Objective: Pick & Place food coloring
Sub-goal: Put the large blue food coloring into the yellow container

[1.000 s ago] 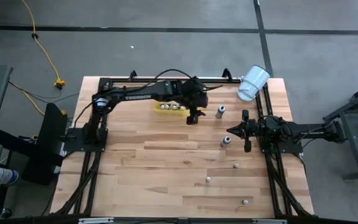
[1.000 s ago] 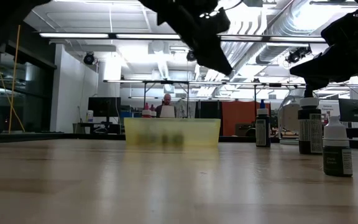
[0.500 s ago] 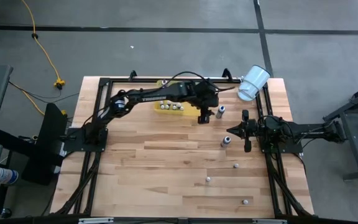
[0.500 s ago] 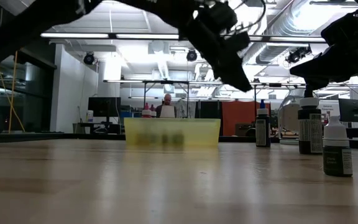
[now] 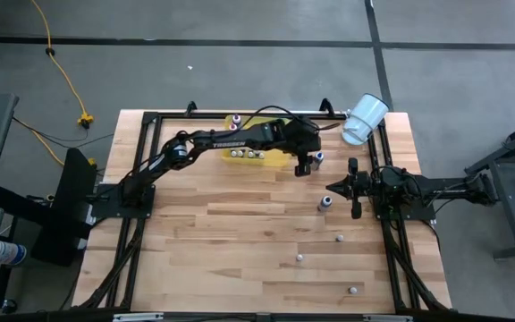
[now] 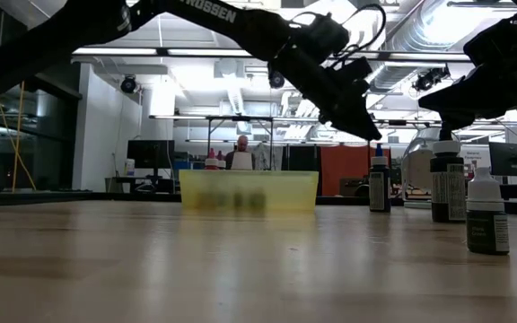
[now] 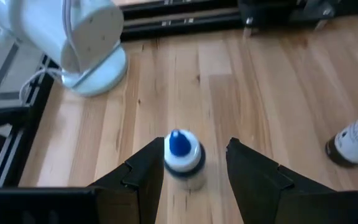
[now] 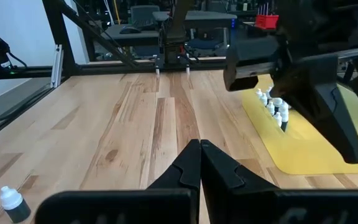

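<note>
Nearest the front edge of the table [image 5: 240,268], three small whitish food coloring bottles [image 5: 339,239] stand loose and untouched. Farther in, the right gripper [image 5: 355,188] waits by the right rail, its fingers pressed together on nothing, with a dark-bodied bottle [image 5: 325,203] just to its left. Beyond that, the left gripper [image 5: 308,166] has swung rightward away from the yellow tray [image 5: 271,157] and now hangs directly over the blue-capped bottle [image 7: 181,154], fingers spread to either side of it and not touching. Judging by that, the next pick is lined up: only a descent and a squeeze remain. Several bottles [image 8: 272,103] already sit in the tray; the white cup [image 5: 365,118] lies at the far right corner.
</note>
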Action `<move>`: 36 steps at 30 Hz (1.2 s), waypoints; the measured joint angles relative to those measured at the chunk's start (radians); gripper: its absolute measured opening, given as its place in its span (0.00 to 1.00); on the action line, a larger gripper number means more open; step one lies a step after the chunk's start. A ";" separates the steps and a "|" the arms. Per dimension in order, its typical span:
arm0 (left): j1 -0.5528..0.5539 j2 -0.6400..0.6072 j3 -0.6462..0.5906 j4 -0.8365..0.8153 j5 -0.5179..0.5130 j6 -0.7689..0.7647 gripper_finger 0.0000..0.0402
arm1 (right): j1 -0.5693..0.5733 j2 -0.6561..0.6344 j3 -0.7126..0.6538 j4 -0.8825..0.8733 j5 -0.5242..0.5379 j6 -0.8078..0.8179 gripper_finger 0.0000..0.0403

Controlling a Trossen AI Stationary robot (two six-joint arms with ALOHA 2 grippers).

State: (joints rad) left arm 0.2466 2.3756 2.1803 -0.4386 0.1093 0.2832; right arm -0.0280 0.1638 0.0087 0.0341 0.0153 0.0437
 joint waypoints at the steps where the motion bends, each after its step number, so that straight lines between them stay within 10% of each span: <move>1: 0.002 0.000 0.000 0.005 0.006 0.000 0.41 | 0.000 0.000 0.000 0.000 0.000 0.000 0.00; 16: 0.024 0.002 0.000 0.038 0.121 -0.113 0.41 | 0.000 0.000 0.000 0.000 0.000 0.000 0.00; 36: 0.031 0.038 0.000 0.060 0.033 -0.211 0.41 | 0.000 0.000 0.000 0.000 0.000 0.000 0.00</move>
State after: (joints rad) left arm 0.2775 2.4131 2.1799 -0.3782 0.1420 0.0723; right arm -0.0280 0.1638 0.0086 0.0341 0.0151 0.0437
